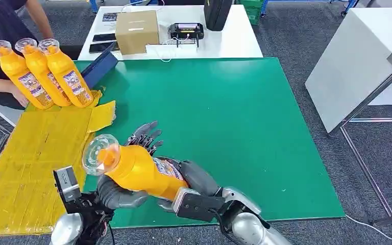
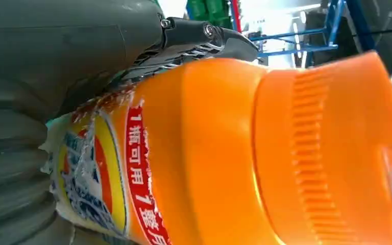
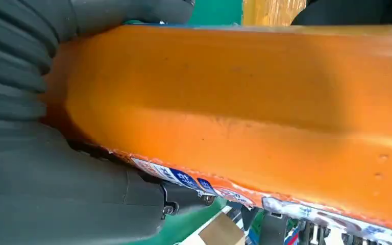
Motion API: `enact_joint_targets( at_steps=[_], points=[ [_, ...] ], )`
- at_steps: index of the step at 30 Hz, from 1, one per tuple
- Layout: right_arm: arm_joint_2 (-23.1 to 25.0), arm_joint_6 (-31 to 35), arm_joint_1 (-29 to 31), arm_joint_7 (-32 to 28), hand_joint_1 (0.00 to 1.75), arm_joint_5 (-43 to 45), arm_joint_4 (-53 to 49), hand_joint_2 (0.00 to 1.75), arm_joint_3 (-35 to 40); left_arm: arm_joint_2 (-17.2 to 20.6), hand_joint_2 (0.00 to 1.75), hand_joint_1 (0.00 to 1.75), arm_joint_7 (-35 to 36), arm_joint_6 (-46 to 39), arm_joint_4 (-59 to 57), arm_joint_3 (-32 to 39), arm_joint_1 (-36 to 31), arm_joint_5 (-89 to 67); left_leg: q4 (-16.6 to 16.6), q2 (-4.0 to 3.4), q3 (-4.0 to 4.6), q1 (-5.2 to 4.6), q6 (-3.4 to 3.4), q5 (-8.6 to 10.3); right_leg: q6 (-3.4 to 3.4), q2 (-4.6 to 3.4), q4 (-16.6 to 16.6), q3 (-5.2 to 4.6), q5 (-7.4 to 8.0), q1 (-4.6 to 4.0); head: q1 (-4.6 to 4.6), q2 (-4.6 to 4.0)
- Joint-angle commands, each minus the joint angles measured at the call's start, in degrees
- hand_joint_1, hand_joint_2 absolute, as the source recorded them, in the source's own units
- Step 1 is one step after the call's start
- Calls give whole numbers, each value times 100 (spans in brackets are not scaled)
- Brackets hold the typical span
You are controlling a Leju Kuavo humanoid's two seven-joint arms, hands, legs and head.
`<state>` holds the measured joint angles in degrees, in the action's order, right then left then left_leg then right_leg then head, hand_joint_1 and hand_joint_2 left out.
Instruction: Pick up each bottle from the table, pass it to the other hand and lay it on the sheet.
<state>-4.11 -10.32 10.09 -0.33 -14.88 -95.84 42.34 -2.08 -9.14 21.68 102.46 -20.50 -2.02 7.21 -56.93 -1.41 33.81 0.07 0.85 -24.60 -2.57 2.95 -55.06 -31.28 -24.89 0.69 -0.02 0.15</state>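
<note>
An orange bottle point(image 1: 140, 171) with a clear cap point(image 1: 100, 153) hangs tilted over the green mat's near edge, cap toward the yellow sheet point(image 1: 35, 163). My right hand point(image 1: 196, 178) grips its lower body; up close its thumb point(image 3: 127, 10) and a finger point(image 3: 184, 196) clamp the bottle point(image 3: 245, 112). My left hand point(image 1: 120, 196) cups the bottle from below, thumb against the near side. Its fingers point(image 1: 145, 137) stick out spread behind the bottle. One finger point(image 2: 204, 35) lies along the bottle point(image 2: 204, 153). Three more orange bottles point(image 1: 43, 74) lie side by side at the sheet's far end.
A person's hand point(image 1: 18, 94) rests by the three laid bottles at the far left. Beyond the green mat point(image 1: 224, 127) stands a white table point(image 1: 235, 43) with a cardboard box point(image 1: 137, 30), phones and a black device. A white panel point(image 1: 357, 61) leans at the right.
</note>
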Motion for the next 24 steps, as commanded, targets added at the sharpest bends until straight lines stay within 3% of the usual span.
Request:
enact_joint_targets(
  at_steps=[1, 10, 15, 16, 17, 19, 20, 22, 24],
  points=[
    [-159, -78, 272, -15, 175, 92, 123, 175, 373, 301, 175, 175, -313, 124, -392, -298, -344, -400, 0, 8, -11, 3, -6, -2, 9, -22, 0, 11, -3, 0, 0, 0],
    [-198, -94, 190, -13, 175, 102, 71, 175, 370, 334, 175, 175, -537, 160, -255, -333, -333, -730, 1, 8, -10, 3, -5, -2, 9, -20, 0, 10, -3, 0, 0, 0],
    [-239, 206, -28, 9, 169, -268, -92, 175, 208, 391, 175, 175, -564, 83, -211, -297, -273, -877, 2, 11, -11, 2, -5, -2, 7, -14, 1, 11, -4, 1, 0, 0],
    [-250, 283, -79, 3, 75, -410, -146, 175, 169, 411, 175, 175, -566, 36, -199, -277, -268, -947, 2, 16, -17, 3, -6, -5, 10, -19, 2, 19, -7, 0, 0, 0],
    [-281, 298, -140, 7, 0, -459, -216, 175, 130, 440, 175, 175, -573, -12, -183, -243, -269, -1030, 1, 13, -10, 3, -5, -3, 8, -12, 2, 12, -5, 0, 0, 0],
    [-319, 366, -314, -12, 0, -538, -377, 175, -21, 513, 175, 175, -572, -110, -200, -156, -312, -1172, 3, 15, -10, 2, -5, -1, 7, -10, 2, 11, -4, 1, 2, 0],
    [-349, 366, -418, -42, 0, -508, -471, 0, -117, 556, 175, 175, -557, -213, -220, -82, -346, -1339, -1, 21, -15, 5, -7, -5, 11, -14, 1, 19, -8, -1, 0, 0],
    [-465, 375, -639, 9, 0, -587, -689, 0, -331, 799, 175, 175, -633, -850, -336, 3, -564, -2536, 3, 16, -7, 3, -4, 0, 8, -7, 2, 8, -3, -1, 2, 0],
    [-490, 347, -688, -13, 0, -573, -745, 0, -379, 810, 175, 175, -686, -798, -381, 94, -610, -2516, 2, 24, -5, 2, -5, 2, 7, 1, 0, 7, -5, 1, 0, 2]
  ],
)
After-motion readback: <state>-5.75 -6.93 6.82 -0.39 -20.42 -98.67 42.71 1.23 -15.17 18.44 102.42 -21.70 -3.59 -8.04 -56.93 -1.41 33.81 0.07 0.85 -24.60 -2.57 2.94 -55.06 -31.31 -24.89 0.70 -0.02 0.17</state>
